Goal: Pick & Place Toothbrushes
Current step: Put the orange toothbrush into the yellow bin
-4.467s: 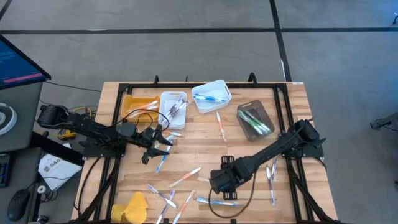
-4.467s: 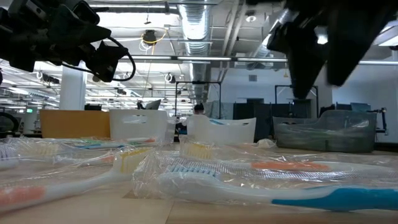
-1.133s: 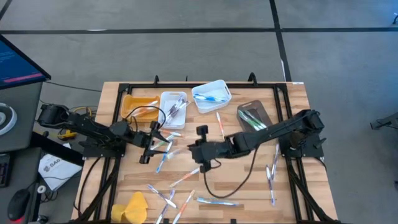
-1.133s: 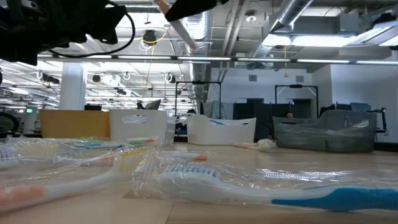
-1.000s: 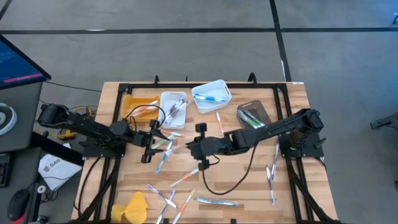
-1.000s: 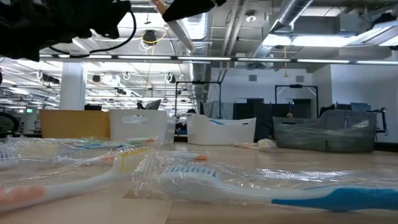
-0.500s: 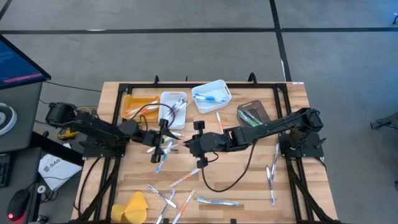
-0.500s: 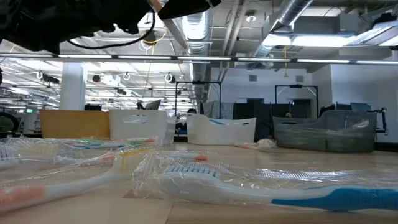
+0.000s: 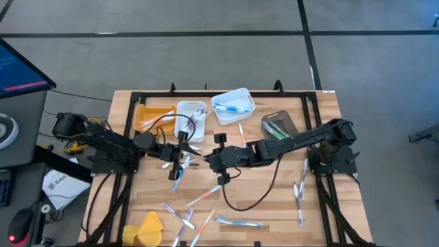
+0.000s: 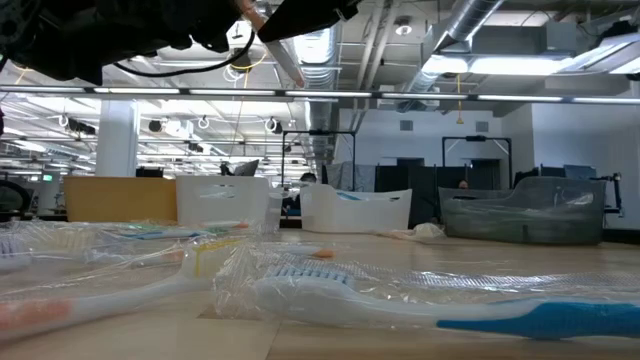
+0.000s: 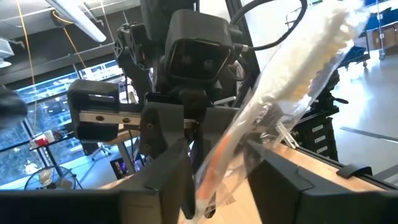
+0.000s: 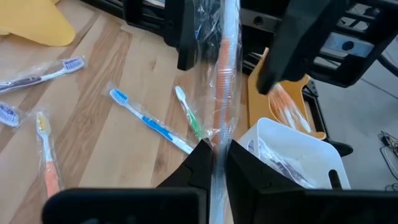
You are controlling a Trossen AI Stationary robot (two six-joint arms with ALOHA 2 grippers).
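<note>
Right wrist view, right end effector [image 12: 219, 158] pinching one wrapped toothbrush [image 12: 225, 68], five on table.

Our two grippers meet over mid-table, left gripper [image 9: 184, 156] just left of right gripper [image 9: 209, 160], one wrapped toothbrush [image 12: 225, 74] between them. Bins [image 9: 189, 112] lie behind them; loose toothbrushes [image 9: 199, 209] lie before us.

Seen straight down from overhead across the whole table [image 9: 322, 206], level from the tabletop toward the room behind, and close from each wrist facing the other arm, with one wrapped orange toothbrush [image 12: 224, 68] shared between both wrist views.
</note>
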